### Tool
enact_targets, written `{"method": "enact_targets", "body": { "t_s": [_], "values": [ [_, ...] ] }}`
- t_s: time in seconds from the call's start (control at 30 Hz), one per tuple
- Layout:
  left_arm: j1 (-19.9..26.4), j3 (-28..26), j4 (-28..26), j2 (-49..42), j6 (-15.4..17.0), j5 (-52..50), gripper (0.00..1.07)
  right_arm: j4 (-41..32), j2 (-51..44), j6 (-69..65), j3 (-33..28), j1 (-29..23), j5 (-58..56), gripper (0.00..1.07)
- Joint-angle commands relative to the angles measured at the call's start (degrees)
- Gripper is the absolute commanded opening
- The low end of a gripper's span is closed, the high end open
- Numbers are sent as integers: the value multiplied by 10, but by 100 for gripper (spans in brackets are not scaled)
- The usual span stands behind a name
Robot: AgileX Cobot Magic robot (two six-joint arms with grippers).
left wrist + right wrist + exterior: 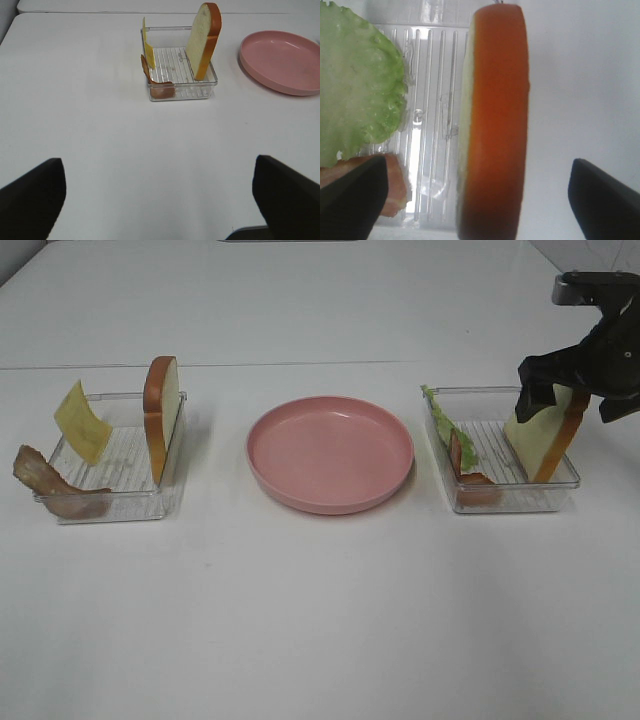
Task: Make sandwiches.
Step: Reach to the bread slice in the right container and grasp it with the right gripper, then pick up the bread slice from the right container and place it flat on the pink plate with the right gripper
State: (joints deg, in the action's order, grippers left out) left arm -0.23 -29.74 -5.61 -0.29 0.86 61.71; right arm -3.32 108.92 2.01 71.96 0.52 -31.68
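Observation:
The sandwich parts lie in two clear trays. The left tray (110, 502) holds a yellow cheese square (82, 421), a brown bacon strip (50, 483) and an upright bread slice (161, 415); all show in the left wrist view, bread (202, 40), cheese (148, 45), bacon (156, 86). The right tray (505, 498) holds a green lettuce leaf (441, 423), a bacon strip (468, 470) and an upright bread slice (545, 445). My right gripper (565, 390) is open above this slice, its jaws standing either side of the crust (495, 120) without touching. My left gripper (157, 167) is open and empty, well short of the left tray.
A pink round plate (330, 452) sits between the two trays, with nothing on it; its edge shows in the left wrist view (280, 60). Lettuce (355, 85) and bacon (395, 190) lie beside the right bread slice. White tabletop all around.

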Motion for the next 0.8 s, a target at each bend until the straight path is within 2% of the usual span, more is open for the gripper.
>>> {"method": "enact_targets", "body": {
  "t_s": [0.03, 0.07, 0.1, 0.13, 0.17, 0.2, 0.23, 0.27, 0.3, 0.33, 0.37, 0.8],
  "values": [
    [1, 1, -3, -7, 1, -2, 93, -10, 11, 11, 3, 2, 28, 82],
    [1, 1, -3, -7, 1, -2, 93, -10, 11, 11, 3, 2, 28, 82],
    [1, 1, -3, -7, 1, -2, 93, -11, 12, 11, 3, 2, 35, 77],
    [1, 1, -3, -7, 1, -2, 93, -15, 13, 11, 3, 2, 49, 66],
    [1, 1, -3, -7, 1, -2, 93, -15, 13, 11, 3, 2, 49, 66],
    [1, 1, -3, -7, 1, -2, 93, -15, 13, 8, 3, 2, 60, 49],
    [1, 1, -3, -7, 1, -2, 93, -15, 13, 8, 3, 2, 60, 49],
    [1, 1, -3, -7, 1, -2, 93, -15, 13, 8, 3, 2, 64, 39],
    [1, 1, -3, -7, 1, -2, 93, -15, 13, 8, 3, 2, 68, 17],
    [1, 1, -3, -7, 1, -2, 93, -15, 13, 8, 3, 2, 68, 17],
    [1, 1, -3, -7, 1, -2, 93, -13, 13, 9, 3, 2, 68, 0],
    [1, 1, -3, -7, 1, -2, 93, 8, -27, 10, 3, 0, 45, 0]
  ]
}}
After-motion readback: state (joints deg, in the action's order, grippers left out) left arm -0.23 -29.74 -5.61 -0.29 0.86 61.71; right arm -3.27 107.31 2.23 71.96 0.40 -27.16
